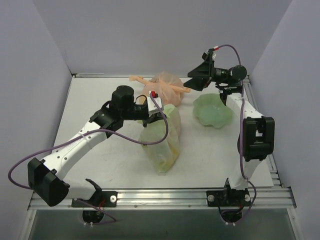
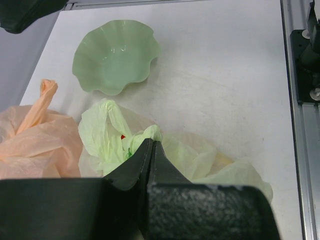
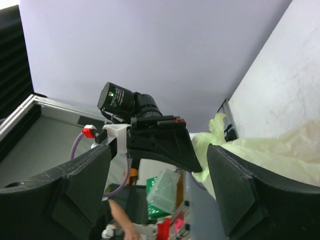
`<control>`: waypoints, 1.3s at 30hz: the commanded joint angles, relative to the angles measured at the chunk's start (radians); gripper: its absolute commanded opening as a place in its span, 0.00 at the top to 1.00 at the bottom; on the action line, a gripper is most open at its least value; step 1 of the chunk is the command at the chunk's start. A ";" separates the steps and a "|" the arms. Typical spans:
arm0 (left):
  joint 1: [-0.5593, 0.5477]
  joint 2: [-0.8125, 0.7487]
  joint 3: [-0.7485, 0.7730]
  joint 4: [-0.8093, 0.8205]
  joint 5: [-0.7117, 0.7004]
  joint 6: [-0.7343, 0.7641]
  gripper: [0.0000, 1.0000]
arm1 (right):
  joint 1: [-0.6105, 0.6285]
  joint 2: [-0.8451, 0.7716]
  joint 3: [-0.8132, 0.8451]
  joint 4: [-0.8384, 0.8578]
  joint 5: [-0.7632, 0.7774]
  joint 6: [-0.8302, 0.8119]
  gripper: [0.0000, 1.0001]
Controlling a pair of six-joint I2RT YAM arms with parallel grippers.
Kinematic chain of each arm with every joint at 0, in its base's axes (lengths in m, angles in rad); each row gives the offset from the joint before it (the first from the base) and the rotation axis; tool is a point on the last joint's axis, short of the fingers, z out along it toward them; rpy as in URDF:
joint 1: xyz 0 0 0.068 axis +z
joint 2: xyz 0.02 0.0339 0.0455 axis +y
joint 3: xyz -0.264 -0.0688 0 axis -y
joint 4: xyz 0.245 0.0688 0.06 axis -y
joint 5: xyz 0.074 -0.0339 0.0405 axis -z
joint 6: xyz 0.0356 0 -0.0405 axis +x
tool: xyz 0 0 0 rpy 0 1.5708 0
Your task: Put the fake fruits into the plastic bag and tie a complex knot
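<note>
- The left arm reaches across the desk, and the left jaws are clenched tight on a bunched fold of the pale green plastic bag.
- The pinched fold rises to a crumpled peak right at the tips of the left jaws. The rest of the bag spreads out under and past them, lying slack on the desk.
- Just left of the left jaws' tips in the wrist view, a small red patch shows among the folds. I cannot tell what it is, and the plastic veils the rest of the contents.
- The wavy-edged green dish sits ahead of the left jaws, apart from the bag, with nothing in it.
- The knotted orange bag lies beside the left jaws on their far side and touches the green bag.
- The right arm holds the right jaws up off the desk. They are released and spread wide, with nothing between them.
- In the top view the tips of the right jaws sit just beside the orange bag's twisted handle. I cannot tell whether they touch.
- The dish lies below the right jaws, on their near side.
</note>
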 commanded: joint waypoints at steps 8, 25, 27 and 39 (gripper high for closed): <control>0.013 0.023 0.105 0.013 0.029 -0.095 1.00 | -0.052 -0.287 -0.094 -1.234 0.129 -0.877 0.04; 0.089 0.108 0.171 0.085 0.193 -0.401 1.00 | 0.178 -0.684 -0.259 -1.567 0.508 -2.385 0.31; 0.094 0.112 0.177 0.089 0.230 -0.416 1.00 | 0.213 -0.692 -0.320 -1.467 0.508 -2.340 0.33; 0.096 0.102 0.149 0.155 0.270 -0.483 1.00 | 0.369 -0.735 -0.500 -0.944 0.576 -2.179 0.38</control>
